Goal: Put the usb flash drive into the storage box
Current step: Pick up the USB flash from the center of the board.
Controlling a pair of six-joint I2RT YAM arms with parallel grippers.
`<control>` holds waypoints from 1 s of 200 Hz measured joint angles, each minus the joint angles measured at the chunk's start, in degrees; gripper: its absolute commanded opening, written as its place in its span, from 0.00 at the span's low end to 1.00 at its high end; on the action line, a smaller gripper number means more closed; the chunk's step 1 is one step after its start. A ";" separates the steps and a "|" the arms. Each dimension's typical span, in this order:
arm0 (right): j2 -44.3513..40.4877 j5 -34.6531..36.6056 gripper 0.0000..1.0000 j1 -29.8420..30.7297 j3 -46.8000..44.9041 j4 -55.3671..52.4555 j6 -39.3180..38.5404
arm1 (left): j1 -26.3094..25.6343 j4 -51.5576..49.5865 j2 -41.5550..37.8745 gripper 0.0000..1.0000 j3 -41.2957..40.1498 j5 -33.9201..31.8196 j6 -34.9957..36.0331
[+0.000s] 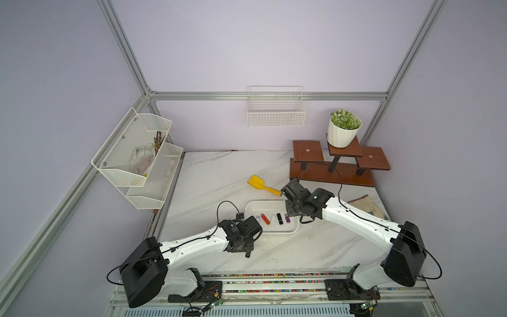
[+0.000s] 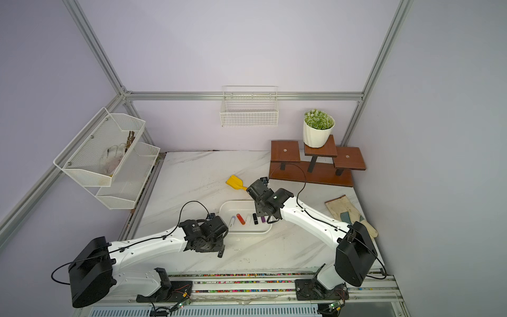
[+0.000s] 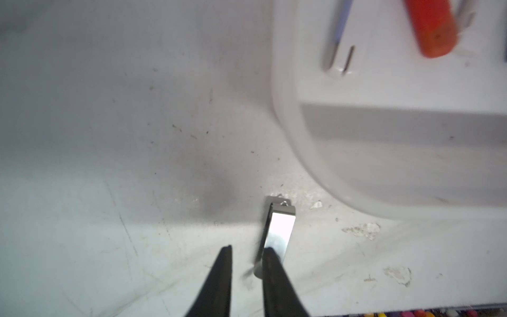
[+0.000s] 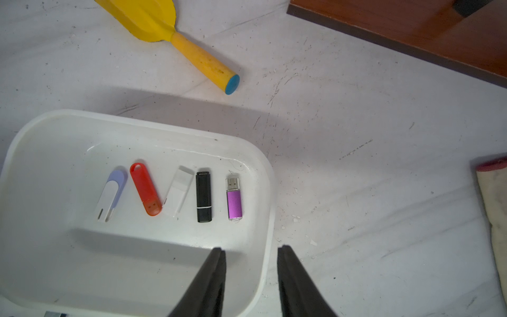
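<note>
A silver usb flash drive (image 3: 282,226) lies on the marble table just outside the storage box (image 3: 285,123), a shallow white tray (image 1: 271,232) (image 2: 247,232). My left gripper (image 3: 247,248) points down over it and is open. The drive lies below the fingertips, touching neither. It is blurred. Several flash drives lie in a row inside the box, among them a red one (image 4: 144,189) and a purple one (image 4: 234,200). My right gripper (image 4: 251,249) is open and empty, its fingers well above the box's rim (image 4: 270,208).
A yellow scoop (image 1: 259,183) (image 4: 164,24) lies behind the box. At the back right is a wooden stand (image 1: 334,167) with a potted plant (image 1: 343,131). A glove (image 1: 367,205) lies at the right. A wire basket (image 1: 275,109) and a mesh rack (image 1: 137,153) hang on the walls.
</note>
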 measured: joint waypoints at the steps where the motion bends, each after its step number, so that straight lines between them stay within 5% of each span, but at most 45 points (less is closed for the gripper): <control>1: 0.00 0.00 0.38 0.00 0.00 0.00 0.00 | 0.00 0.00 0.00 0.62 0.00 0.00 0.00; 41: 0.00 0.00 0.38 0.00 0.00 0.00 -0.02 | -0.02 -0.15 0.09 0.71 -0.37 0.50 -0.04; 81: 0.00 0.00 0.38 0.00 0.00 0.02 -0.02 | -0.55 0.28 0.22 0.58 -2.08 2.23 -0.02; 164: 0.00 0.00 0.37 0.00 0.00 0.02 -0.02 | -1.46 4.02 5.95 0.56 -2.14 5.20 2.12; 200: 0.00 -0.02 0.37 0.00 0.00 0.02 -0.02 | -1.73 5.03 9.31 0.46 -1.79 5.07 3.02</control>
